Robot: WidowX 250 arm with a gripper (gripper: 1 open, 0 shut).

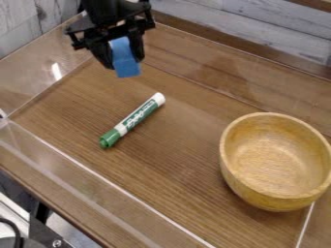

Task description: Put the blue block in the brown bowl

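Observation:
The blue block [124, 57] hangs above the wooden table at the upper left, pinched between the black fingers of my gripper [120, 48], which is shut on it. The block tilts slightly and its lower end pokes out below the fingers. The brown bowl [276, 160] sits at the right of the table, wide and light brown, with nothing inside. The gripper and block are far to the left of the bowl and further back.
A green-and-white marker pen [134, 120] lies diagonally on the table near the middle, below the gripper. Clear plastic walls [39, 68] ring the table surface at the left, front and back.

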